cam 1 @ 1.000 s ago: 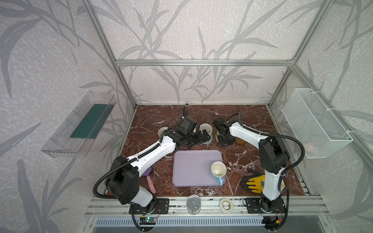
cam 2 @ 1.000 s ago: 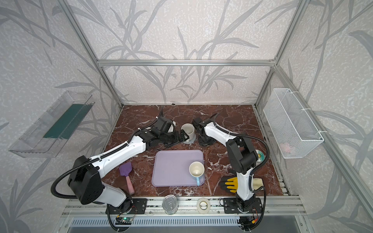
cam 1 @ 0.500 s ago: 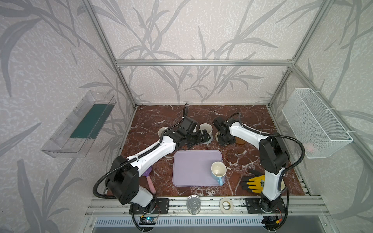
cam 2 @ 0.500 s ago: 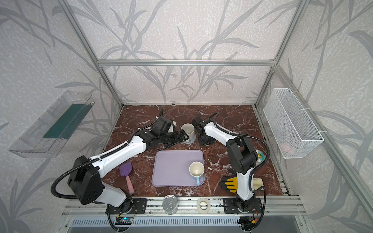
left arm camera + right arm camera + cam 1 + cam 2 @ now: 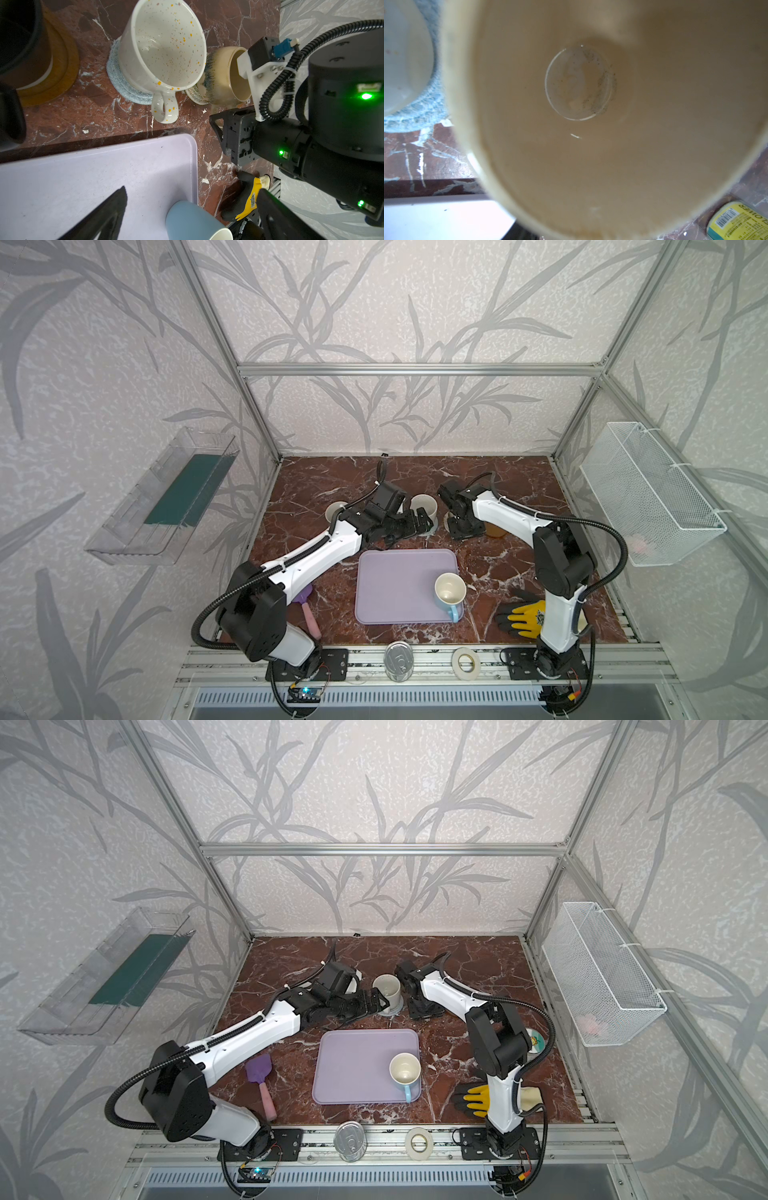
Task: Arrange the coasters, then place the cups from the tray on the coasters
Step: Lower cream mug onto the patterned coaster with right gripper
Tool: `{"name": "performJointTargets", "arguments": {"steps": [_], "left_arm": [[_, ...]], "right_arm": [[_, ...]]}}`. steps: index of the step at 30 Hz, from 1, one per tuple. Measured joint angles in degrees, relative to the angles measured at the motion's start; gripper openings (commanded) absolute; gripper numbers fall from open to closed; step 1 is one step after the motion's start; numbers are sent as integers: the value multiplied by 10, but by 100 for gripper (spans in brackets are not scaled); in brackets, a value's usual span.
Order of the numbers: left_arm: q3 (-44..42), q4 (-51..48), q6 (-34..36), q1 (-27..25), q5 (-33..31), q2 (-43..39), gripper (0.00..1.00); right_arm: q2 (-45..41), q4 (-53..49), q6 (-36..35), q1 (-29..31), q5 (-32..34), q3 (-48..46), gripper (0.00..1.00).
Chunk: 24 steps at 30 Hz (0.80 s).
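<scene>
Place: robot lab test cell.
Frame: aluminium beams [image 5: 415,369] are boxing in leaf-print panels [image 5: 374,302].
Mounts: two arms [image 5: 316,556] are sitting bolted to a slotted rail [image 5: 436,655].
Wiring: bare board [image 5: 305,694] is glowing below it.

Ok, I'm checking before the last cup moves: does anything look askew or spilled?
Nothing spilled or tipped. One oddity: the speckled mug and the beige mug stand crowded together, rims nearly touching in the left wrist view; actual contact is unclear.
</scene>
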Motion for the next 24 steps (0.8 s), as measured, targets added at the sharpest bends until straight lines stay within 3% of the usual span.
{"name": "performJointTargets", "arguments": {"steps": [1, 3, 24], "left_arm": [[-2, 0, 0, 0, 0, 0, 99], [-3, 0, 0, 0, 0, 0, 99], [-3, 0, 0, 0, -1, 0, 99]], "right_arm": [[0, 0, -3, 0, -2, 0, 38], [0, 2, -3, 0, -3, 0, 34], [-22, 38, -30, 0, 7, -35, 26]]}}
